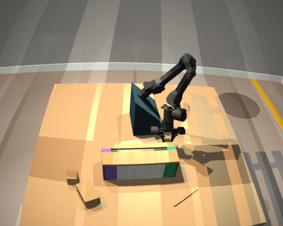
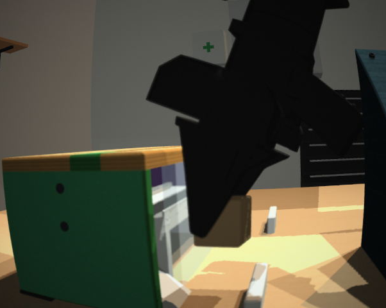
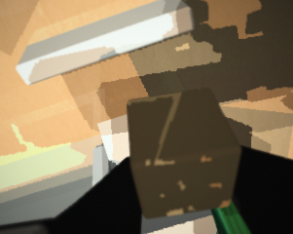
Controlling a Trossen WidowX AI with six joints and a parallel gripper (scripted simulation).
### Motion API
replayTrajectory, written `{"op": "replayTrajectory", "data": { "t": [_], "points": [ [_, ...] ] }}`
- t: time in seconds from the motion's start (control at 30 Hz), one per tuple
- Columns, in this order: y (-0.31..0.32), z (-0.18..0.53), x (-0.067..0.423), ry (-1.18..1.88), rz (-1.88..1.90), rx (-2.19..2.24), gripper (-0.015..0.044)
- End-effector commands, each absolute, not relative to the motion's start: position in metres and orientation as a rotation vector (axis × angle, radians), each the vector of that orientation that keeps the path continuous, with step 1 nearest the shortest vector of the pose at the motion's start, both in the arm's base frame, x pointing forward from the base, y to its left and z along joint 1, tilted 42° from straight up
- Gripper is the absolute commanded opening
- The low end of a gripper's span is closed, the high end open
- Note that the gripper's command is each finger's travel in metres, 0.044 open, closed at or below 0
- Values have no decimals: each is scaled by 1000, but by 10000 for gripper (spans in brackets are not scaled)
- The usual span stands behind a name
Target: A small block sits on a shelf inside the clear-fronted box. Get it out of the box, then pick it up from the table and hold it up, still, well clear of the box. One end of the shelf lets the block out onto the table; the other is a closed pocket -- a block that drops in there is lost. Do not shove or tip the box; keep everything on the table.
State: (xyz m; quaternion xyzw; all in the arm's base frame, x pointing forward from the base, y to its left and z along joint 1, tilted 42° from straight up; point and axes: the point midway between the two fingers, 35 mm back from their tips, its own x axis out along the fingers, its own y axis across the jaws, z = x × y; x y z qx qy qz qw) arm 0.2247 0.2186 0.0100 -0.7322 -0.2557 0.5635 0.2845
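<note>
The small block (image 2: 231, 220) is grasped by the end effector (image 2: 219, 215) above the surface (image 2: 318, 212), beside the box (image 2: 77, 231). It seems light and rigid; flat opposite sides should be pinched.

Upper corner of the block (image 2: 234, 220) behind the black claw (image 2: 216, 228); arm cropped at the exterior view's top edge.

A tan table (image 1: 64, 109) carries the long wood-topped box (image 1: 139, 157), a dark teal wedge (image 1: 141, 117) behind it, two wooden blocks (image 1: 87, 193) at the front left, and a thin rod (image 1: 185, 197).
</note>
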Motion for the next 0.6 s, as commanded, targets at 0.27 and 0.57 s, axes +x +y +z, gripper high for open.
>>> {"op": "replayTrajectory", "data": {
  "t": [0.27,0.57],
  "points": [
    [212,17,225,-338,1507,-1617,0],
    [206,21,224,-87,1477,-1343,0]
  ]
}}
